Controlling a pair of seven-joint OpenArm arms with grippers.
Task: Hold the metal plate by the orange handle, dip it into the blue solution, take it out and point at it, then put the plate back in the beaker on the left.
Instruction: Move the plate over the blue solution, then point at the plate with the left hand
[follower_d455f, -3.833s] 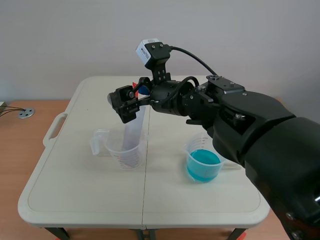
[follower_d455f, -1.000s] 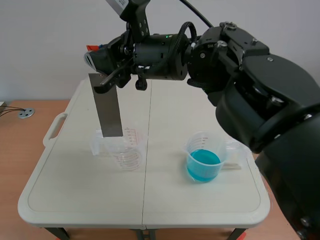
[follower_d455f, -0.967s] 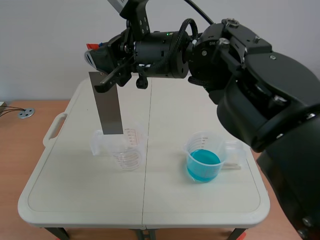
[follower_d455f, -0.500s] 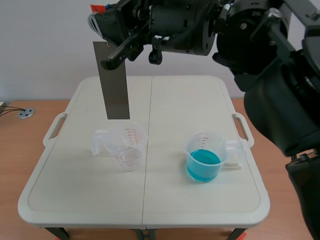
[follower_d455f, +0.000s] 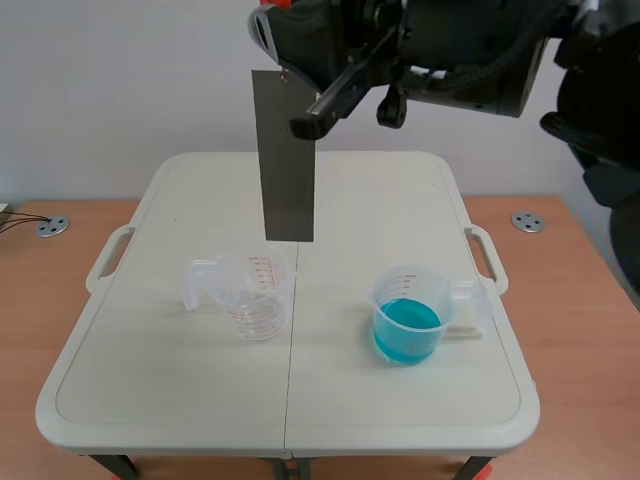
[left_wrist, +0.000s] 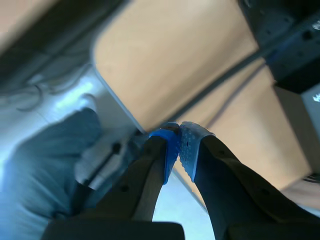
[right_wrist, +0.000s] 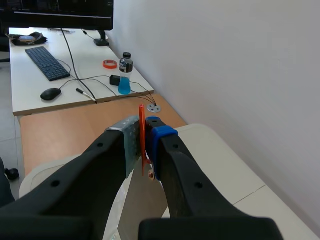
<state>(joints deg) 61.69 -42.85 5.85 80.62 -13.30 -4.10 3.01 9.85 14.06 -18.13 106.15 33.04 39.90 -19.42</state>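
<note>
Right gripper (right_wrist: 144, 136): my fingers are clenched on the orange handle (right_wrist: 141, 116), high above the table (follower_d455f: 150, 400).
Metal plate (follower_d455f: 286, 155): hangs upright in the air, near the left beaker (follower_d455f: 245, 295).
Blue solution (follower_d455f: 407, 326): sits in the right beaker (follower_d455f: 470, 305).
Left gripper (left_wrist: 179, 141): my pads are pressed together on nothing.

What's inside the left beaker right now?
Nothing visible: the left beaker looks empty, only red scale marks on its clear wall. The metal plate hangs above rim height, gripped by the right gripper. Nothing covers the beaker, though clear liquid might not show.
</note>
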